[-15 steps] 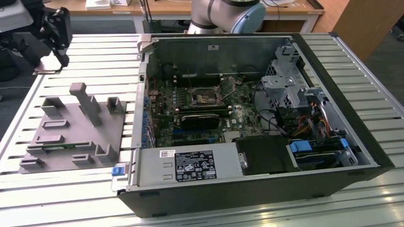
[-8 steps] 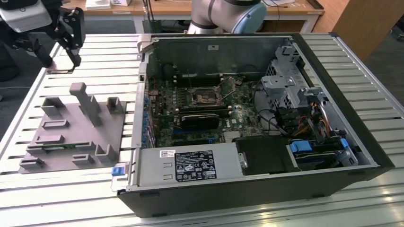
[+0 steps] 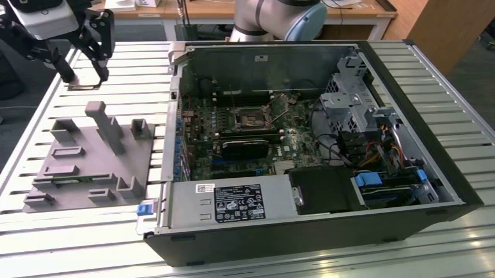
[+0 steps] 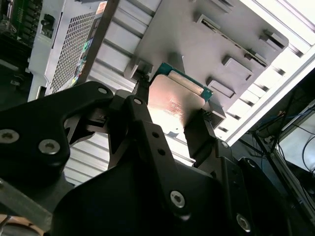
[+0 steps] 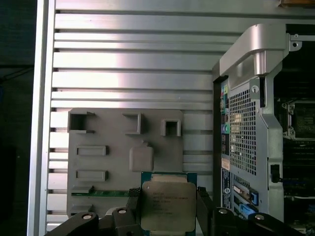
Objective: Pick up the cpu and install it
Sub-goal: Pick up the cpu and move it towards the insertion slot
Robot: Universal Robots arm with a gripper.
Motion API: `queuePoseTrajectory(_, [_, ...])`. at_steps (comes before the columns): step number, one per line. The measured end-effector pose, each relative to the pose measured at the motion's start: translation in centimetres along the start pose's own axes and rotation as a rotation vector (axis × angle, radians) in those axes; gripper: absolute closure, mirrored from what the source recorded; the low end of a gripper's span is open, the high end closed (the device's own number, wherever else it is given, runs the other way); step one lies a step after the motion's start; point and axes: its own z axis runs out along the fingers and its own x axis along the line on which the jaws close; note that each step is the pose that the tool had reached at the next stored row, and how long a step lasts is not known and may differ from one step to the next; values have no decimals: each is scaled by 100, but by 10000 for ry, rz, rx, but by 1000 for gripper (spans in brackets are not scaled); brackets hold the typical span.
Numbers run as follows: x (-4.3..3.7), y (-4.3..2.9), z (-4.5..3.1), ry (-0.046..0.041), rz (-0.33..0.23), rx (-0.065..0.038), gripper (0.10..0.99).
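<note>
So the jaws are squeezed tight on the cpu [image 5: 167, 206], one on each side. They hold it up in the air, off the grey tray [image 3: 147, 156], above the surface [image 3: 456, 75] near its far corner on the exterior view's left. I think the picking up is done but the putting in is not: the dark socket [image 3: 254, 119] inside the open computer case [image 3: 309, 243] is well apart from the cpu, and it looks bare as far as I can see.

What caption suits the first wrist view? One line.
The gripper clamps the cpu; grey tray and open computer case lie beyond.
</note>
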Motion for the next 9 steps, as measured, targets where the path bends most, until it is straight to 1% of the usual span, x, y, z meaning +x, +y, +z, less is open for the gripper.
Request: queuePoseTrajectory(9, [-125,0,5,0,-1,0,549])
